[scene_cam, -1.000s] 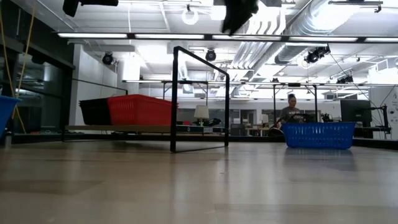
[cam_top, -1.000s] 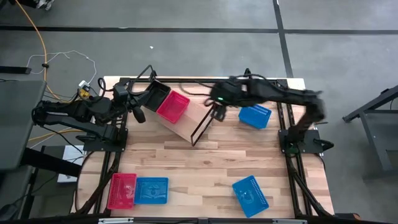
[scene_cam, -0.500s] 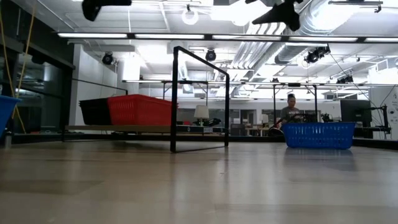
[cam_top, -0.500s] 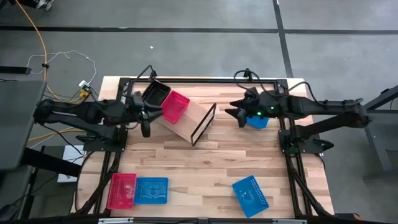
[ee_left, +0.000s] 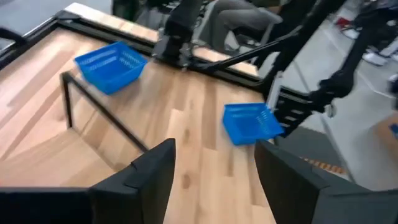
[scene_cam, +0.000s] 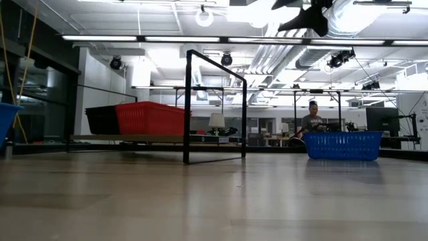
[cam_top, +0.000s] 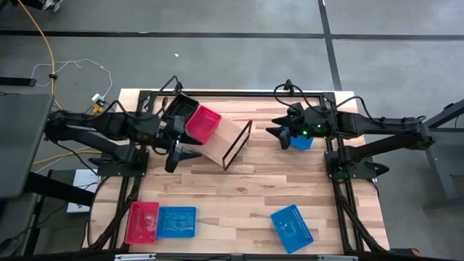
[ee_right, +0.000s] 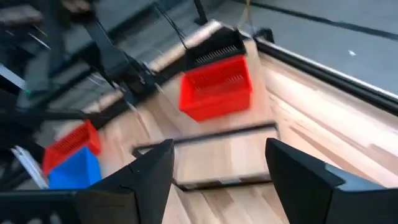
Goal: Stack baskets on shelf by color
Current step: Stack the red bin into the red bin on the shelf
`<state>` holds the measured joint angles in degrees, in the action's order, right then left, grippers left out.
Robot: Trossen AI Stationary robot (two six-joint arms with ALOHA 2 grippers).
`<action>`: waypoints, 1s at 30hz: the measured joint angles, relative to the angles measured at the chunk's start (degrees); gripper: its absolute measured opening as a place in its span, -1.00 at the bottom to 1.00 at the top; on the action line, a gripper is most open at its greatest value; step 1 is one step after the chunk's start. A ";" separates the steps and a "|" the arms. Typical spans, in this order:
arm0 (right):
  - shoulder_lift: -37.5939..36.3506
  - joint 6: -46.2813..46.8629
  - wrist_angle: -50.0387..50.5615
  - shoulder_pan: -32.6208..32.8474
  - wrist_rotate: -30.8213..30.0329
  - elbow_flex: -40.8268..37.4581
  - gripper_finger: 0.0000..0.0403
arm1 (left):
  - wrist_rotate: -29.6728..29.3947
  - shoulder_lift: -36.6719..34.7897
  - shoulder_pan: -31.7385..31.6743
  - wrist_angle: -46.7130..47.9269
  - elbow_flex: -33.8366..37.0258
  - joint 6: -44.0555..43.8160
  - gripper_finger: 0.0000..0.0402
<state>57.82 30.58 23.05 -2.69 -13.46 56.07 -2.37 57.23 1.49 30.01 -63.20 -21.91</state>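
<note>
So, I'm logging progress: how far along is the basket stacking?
Done: a black basket and a red basket sit side by side on the shelf. In hand: nothing; the left gripper is open beside the shelf, and the right gripper is open over a blue basket. Left: that one, another blue basket near the front, and a red and blue pair at front left.

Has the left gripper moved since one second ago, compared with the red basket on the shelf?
Yes. The left gripper moved from beside the red basket toward the table's near side.
</note>
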 joint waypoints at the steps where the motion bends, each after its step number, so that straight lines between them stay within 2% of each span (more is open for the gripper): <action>1: 0.00 0.01 1.34 -0.14 -0.03 0.00 0.19 | 0.07 0.18 0.43 0.11 -0.67 -0.01 0.04; 4: -0.02 -0.02 3.87 -0.33 -0.03 0.00 0.16 | -1.21 0.26 2.04 0.20 -1.82 -0.31 0.04; 6: -0.11 -0.84 4.70 -0.31 0.00 0.00 0.06 | -3.11 0.24 3.27 0.16 -2.01 -1.09 0.04; 9: -0.48 -2.33 4.72 -0.29 0.26 0.00 -0.27 | -5.52 0.22 5.33 0.35 -2.01 -4.22 0.04; 12: -0.65 -4.07 4.81 -0.29 1.81 0.00 -0.78 | -5.76 0.22 7.39 0.27 -2.01 -6.53 0.04; 14: -0.83 -5.32 4.70 -0.29 2.58 0.00 -0.93 | -5.75 0.45 8.93 0.21 -2.01 -7.62 0.04; 17: -0.83 -6.31 4.60 -0.29 3.54 0.00 -0.87 | -5.78 0.71 11.31 0.64 -1.99 -8.87 0.04; 20: -0.83 -6.59 4.58 -0.29 4.62 0.00 -0.94 | -5.69 1.47 14.56 3.71 -2.05 -11.76 0.04; 26: -0.83 -6.05 4.58 -0.29 4.86 0.00 -0.96 | 1.59 6.02 26.23 24.93 -1.99 -18.83 0.04; 30: -0.83 -5.39 4.57 -0.29 4.97 0.00 -0.99 | 2.84 11.19 35.61 38.98 -1.99 -21.88 0.04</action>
<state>56.99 25.19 27.63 -2.98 -8.49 56.07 0.47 68.42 37.10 68.99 -65.19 -43.79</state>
